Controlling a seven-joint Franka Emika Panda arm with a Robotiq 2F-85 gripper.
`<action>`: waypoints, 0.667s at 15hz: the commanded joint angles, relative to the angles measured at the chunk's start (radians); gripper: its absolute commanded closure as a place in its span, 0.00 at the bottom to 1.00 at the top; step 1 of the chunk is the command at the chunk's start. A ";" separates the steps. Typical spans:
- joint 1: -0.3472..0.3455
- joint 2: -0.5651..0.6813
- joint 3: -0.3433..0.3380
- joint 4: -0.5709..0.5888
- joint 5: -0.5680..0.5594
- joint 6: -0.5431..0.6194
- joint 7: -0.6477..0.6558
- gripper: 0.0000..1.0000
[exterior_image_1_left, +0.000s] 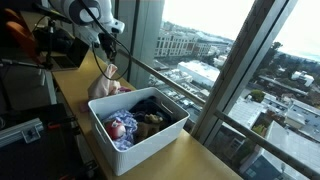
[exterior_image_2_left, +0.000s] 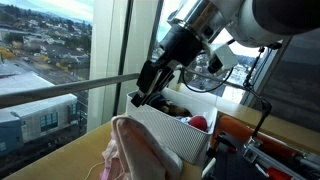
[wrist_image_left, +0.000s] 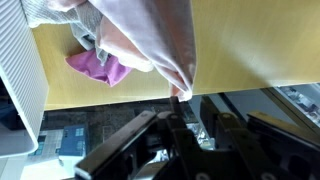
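My gripper (wrist_image_left: 181, 97) is opening at a corner of a pale pink cloth (wrist_image_left: 150, 40), which stretches from the fingertips to a heap on the wooden table. In both exterior views the gripper (exterior_image_1_left: 108, 56) (exterior_image_2_left: 146, 96) is above the heap, and the cloth (exterior_image_1_left: 105, 86) (exterior_image_2_left: 136, 150) is lifted at one end. A magenta cloth (wrist_image_left: 100, 68) and a grey one (wrist_image_left: 85, 40) lie under the pink cloth. A white slatted basket (exterior_image_1_left: 150, 146) (exterior_image_2_left: 176, 136) stands right beside the heap. It holds dark, red and blue-white things.
The wooden table (exterior_image_1_left: 75, 90) (wrist_image_left: 250, 50) runs along a large window with a metal rail (exterior_image_2_left: 60, 90). The basket's wall (wrist_image_left: 18, 70) is at the left of the wrist view. Dark equipment and cables (exterior_image_1_left: 25, 45) stand behind the arm, past the table's edge.
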 joint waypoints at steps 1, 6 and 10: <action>-0.019 0.019 -0.013 0.080 -0.007 -0.037 0.001 0.41; -0.096 0.016 -0.067 0.120 0.005 -0.061 -0.033 0.05; -0.167 0.043 -0.140 0.075 -0.025 -0.038 -0.055 0.00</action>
